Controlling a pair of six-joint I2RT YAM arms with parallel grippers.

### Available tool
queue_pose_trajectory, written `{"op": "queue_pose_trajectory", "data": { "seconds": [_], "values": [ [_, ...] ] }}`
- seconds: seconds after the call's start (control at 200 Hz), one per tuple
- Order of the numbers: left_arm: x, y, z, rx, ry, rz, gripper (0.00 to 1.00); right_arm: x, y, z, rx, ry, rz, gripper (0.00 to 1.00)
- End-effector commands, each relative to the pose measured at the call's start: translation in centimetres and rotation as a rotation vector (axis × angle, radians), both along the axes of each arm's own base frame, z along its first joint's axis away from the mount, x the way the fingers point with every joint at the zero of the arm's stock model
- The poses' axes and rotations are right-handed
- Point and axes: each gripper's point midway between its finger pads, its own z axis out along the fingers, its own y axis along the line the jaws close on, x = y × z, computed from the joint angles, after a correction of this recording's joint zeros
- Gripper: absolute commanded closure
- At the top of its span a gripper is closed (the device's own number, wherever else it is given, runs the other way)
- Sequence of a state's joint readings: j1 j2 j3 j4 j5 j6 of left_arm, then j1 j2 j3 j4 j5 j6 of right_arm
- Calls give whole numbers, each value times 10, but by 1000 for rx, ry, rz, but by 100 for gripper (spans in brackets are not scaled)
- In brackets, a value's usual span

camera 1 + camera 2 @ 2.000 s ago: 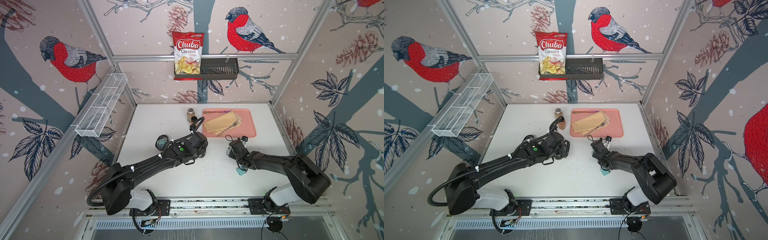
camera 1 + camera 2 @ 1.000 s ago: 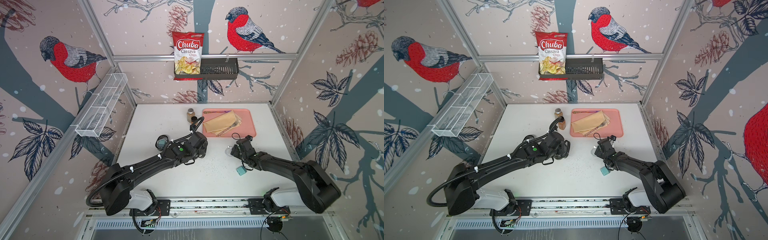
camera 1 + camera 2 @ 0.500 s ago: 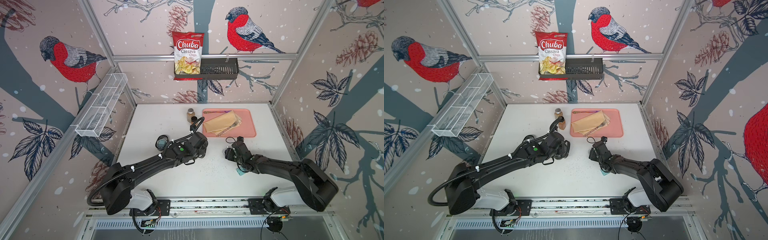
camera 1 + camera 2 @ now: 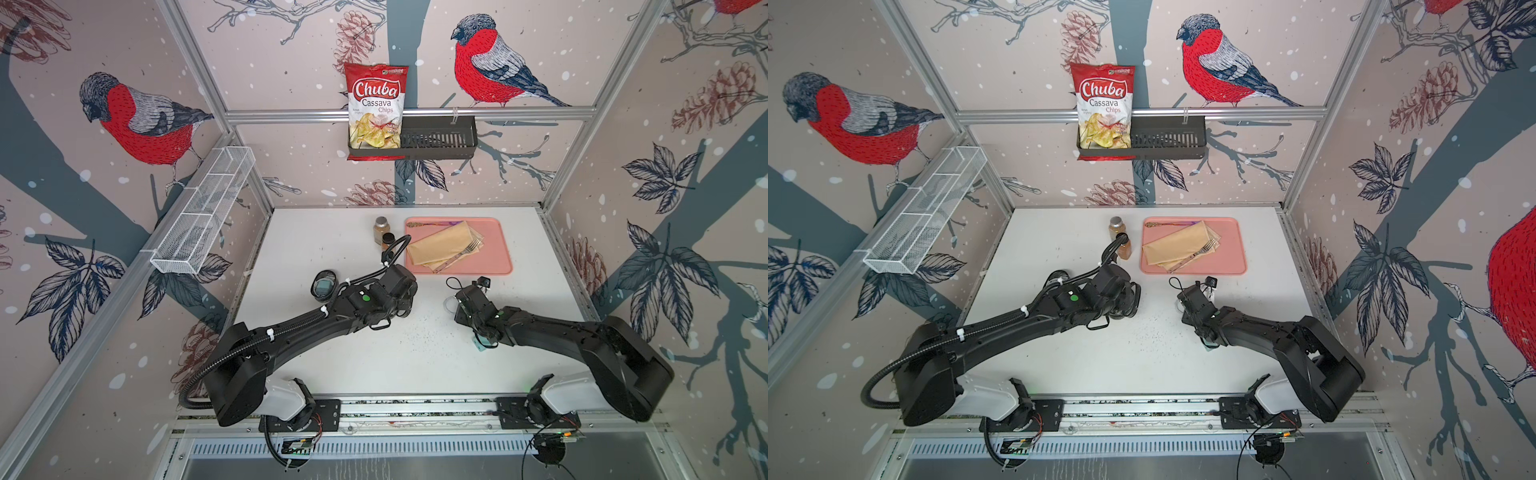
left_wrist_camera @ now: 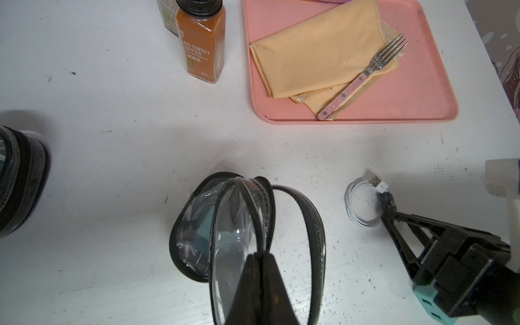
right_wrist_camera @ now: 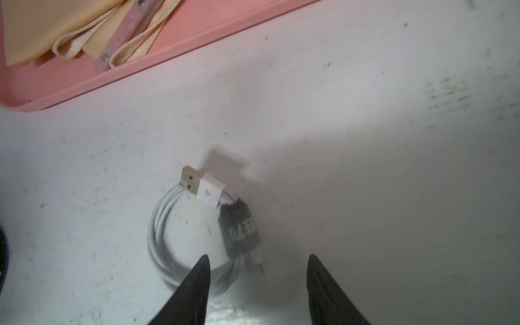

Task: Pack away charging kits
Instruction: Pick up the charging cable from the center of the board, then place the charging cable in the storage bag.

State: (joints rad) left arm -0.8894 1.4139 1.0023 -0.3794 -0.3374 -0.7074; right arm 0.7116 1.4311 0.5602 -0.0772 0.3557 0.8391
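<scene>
In a top view, the left arm [image 4: 291, 332] and right arm [image 4: 552, 332] extend over the white bench [image 4: 415, 370] toward its centre, and the wrist hides the left fingers. A coiled white cable [image 4: 446, 303] lies at the tip of the right arm, near a pink tray [image 4: 500, 253]. A teal charger [image 4: 480, 345] sits partly under that arm. A second case [image 4: 325, 286] lies flat beside the left arm, and two spice jars [image 4: 380, 227] stand beside the tray. In the left wrist view, the left fingers [image 5: 253, 284] are pressed together on the edge of the open case [image 5: 197, 225]. This case stands on edge on the bench with its flap gaping, and a teal shape and white loops show through its clear wall. The cable lies apart from this case. In the right wrist view, the right fingers [image 6: 194, 287] are spread. One tip is over the coil and the other is beyond its black band [image 6: 239, 233]. Contact with the cable cannot be confirmed.
</scene>
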Motion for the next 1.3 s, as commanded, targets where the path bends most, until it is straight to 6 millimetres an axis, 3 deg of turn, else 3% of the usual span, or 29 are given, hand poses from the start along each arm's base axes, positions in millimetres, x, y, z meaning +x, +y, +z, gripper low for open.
{"op": "queue_pose_trajectory", "data": {
  "seconds": [0.0, 0.275, 0.425, 0.64, 0.745, 0.926, 1.046, 1.296],
  "values": [
    [5, -3, 4, -17, -20, 7, 100, 9, -8, -6, -68, 13, -12, 48],
    [4, -4, 3, -18, -19, -2, 100, 27, 6, -27, -91, 67, 12, 64],
    [4, -6, 7, -29, -25, -8, 100, 27, 7, -34, -100, 84, 11, 77],
    [2, -13, 7, -55, -23, -46, 100, 18, 3, -27, -65, 74, -2, 89],
    [-3, -23, 1, -85, -8, -101, 100, 10, 4, -13, -34, 47, 5, 92],
    [-7, -39, -3, -136, 8, -164, 100, -17, 19, 30, 56, -43, 50, 93],
    [-7, -48, -7, -158, 15, -196, 100, -37, 38, 60, 161, -117, 111, 93],
    [-6, -58, -18, -165, 43, -218, 100, -60, 87, 97, 222, -172, 239, 99]
  ]
}}
